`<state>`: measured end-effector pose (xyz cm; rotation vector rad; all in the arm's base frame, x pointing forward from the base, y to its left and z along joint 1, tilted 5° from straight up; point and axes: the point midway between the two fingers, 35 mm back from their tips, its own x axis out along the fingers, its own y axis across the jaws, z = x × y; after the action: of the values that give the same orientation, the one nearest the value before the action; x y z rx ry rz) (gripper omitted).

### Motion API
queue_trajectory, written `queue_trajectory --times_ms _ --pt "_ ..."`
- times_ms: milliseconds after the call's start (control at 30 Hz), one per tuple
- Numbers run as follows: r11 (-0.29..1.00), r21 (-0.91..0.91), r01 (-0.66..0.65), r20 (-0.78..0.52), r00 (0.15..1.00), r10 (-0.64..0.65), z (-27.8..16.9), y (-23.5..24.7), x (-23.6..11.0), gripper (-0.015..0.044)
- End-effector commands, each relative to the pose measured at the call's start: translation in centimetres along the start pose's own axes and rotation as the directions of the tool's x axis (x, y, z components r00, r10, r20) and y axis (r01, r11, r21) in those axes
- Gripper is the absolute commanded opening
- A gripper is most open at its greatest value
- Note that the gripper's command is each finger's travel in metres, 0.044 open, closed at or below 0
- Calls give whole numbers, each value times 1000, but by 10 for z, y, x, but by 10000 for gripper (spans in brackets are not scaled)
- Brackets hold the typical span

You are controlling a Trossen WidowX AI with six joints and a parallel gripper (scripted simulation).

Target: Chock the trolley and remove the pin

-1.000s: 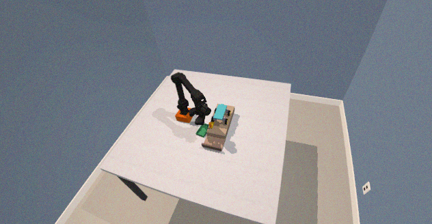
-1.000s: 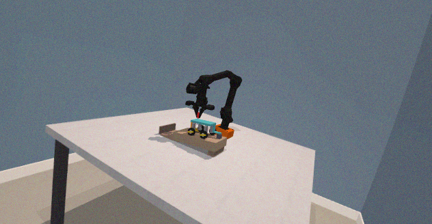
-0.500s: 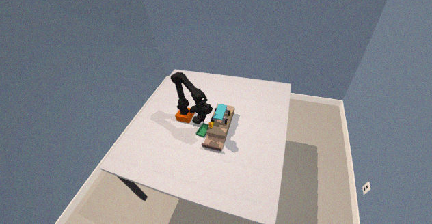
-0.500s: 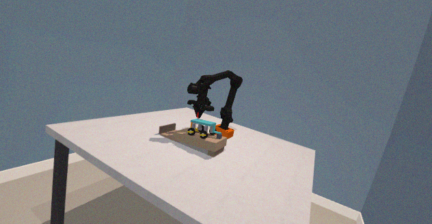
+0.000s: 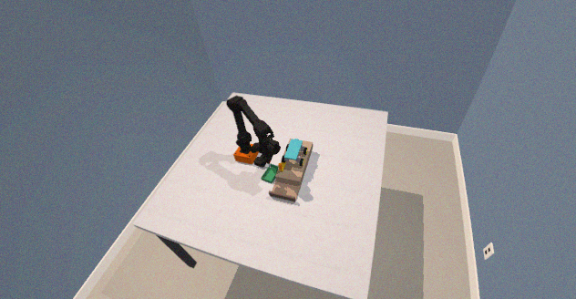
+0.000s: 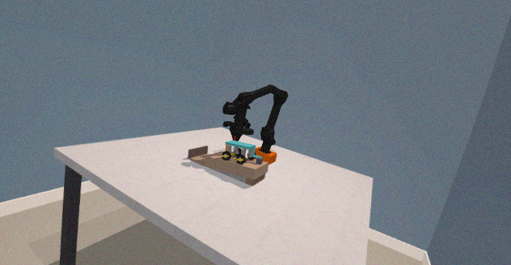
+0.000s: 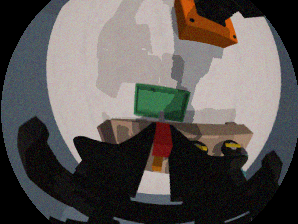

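My gripper [image 5: 269, 160] [image 6: 235, 137] [image 7: 161, 126] is shut on the red-headed stop pin [image 6: 234, 138] [image 7: 162, 142], clear of the ramp. In the wrist view the pin's grey tip overlaps the near edge of the green tray [image 5: 270, 174] [image 7: 156, 101]. The turquoise trolley [image 5: 293, 149] [image 6: 240, 144] stands on the upper part of the brown ramp [image 5: 295, 173] [image 6: 228, 166] [image 7: 241, 134]. The yellow chock [image 5: 282, 167] is on the ramp just downhill of the near-side lower wheel; contact cannot be told. Its orange handle [image 7: 157, 163] shows between the fingers in the wrist view.
The orange arm base [image 5: 245, 155] [image 6: 267, 155] [image 7: 205, 31] stands beyond the tray from the ramp. The ramp's low end has an upright brown end board [image 5: 282, 196] [image 6: 198, 152]. The white table [image 5: 337, 193] [image 6: 307, 195] carries everything.
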<state>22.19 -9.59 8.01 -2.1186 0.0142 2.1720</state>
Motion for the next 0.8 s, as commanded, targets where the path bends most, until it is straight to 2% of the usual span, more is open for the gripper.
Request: queue_trajectory --times_ms 0,233,767 --pt "999 2 -37 -5 999 38 1 1 3 0" --pt "985 2 -171 -3 985 171 0 9 26 0" --pt "984 3 -179 -3 984 179 1 29 63 0"
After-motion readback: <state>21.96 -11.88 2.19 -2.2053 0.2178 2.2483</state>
